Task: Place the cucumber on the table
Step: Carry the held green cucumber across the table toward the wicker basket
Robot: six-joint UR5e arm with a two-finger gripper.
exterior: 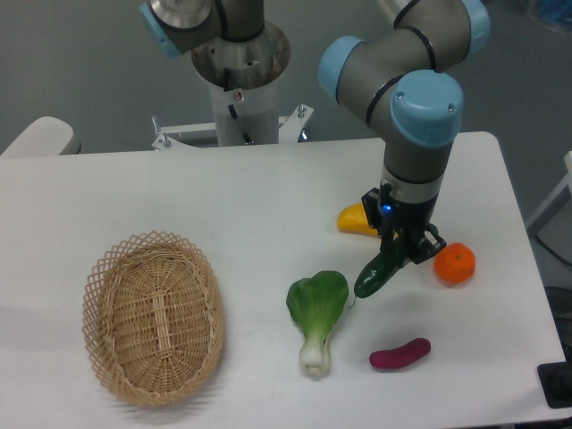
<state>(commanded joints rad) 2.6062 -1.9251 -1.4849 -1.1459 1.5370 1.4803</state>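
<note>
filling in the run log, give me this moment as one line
gripper: shut on cucumber | cucumber: tilted, over table | beside it: bok choy, orange

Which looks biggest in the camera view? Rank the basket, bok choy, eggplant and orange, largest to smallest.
1. Basket, by far.
2. Bok choy.
3. Eggplant and orange: too close to rank; the eggplant is longer, the orange rounder.

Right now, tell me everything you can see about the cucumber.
The cucumber is slim, dark green and glossy, slightly curved. It hangs tilted, its upper end clamped in the gripper, its lower end pointing down-left toward the bok choy. It sits over the white table, between the bok choy and the orange; whether its tip touches the tabletop is unclear.
</note>
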